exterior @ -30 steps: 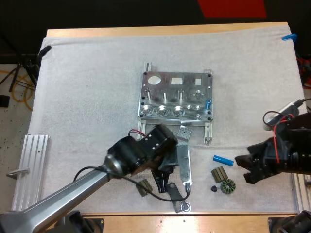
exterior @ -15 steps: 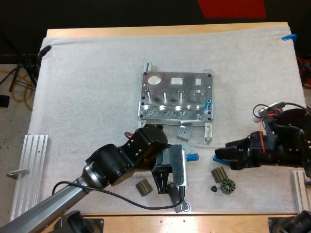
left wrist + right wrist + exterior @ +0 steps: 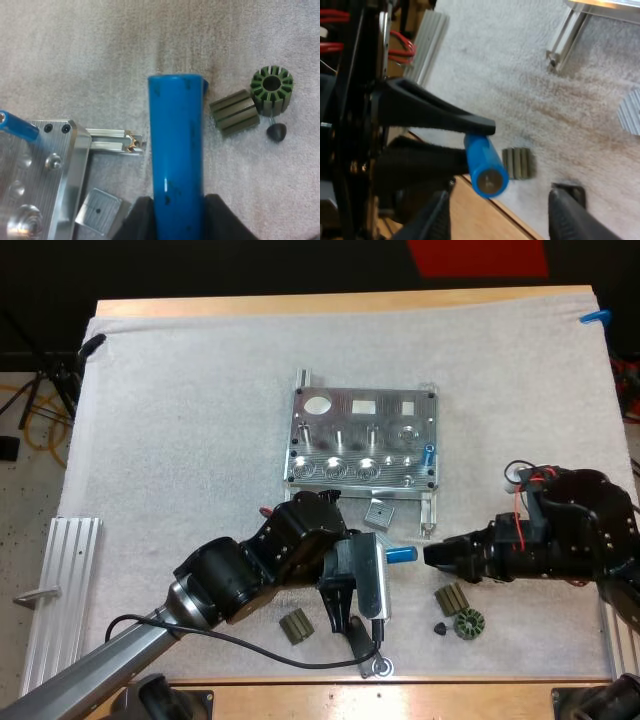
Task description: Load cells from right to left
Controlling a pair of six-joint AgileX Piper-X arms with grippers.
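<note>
One metal fixture (image 3: 362, 440) is set on the white mat (image 3: 180, 420) near the middle of the surface (image 3: 340, 303). Along its near row, three round pockets are followed by a seated blue cylinder (image 3: 428, 454) at the right end.

At the surface's left edge an aluminium rail (image 3: 62, 590) is laid lengthwise. Toward the front edge, the left gripper (image 3: 176, 217) is clamped from both sides on one end of a held blue cylinder (image 3: 400, 554). The free end is pointed at the right gripper (image 3: 435, 556), whose fingers (image 3: 565, 205) are spread apart just beside it; contact cannot be told.

A small metal block (image 3: 378, 512) is seen between the fixture and the grippers. A ribbed dark block (image 3: 295, 625) is seen by the front edge. A second ribbed dark block (image 3: 452, 598) is placed farther right, beside a green rotor (image 3: 468, 624) and a black cone (image 3: 440, 628).

Bare wood is shown along the far and front edges. A floor with yellow cable (image 3: 28, 410) is seen beyond the left edge.
</note>
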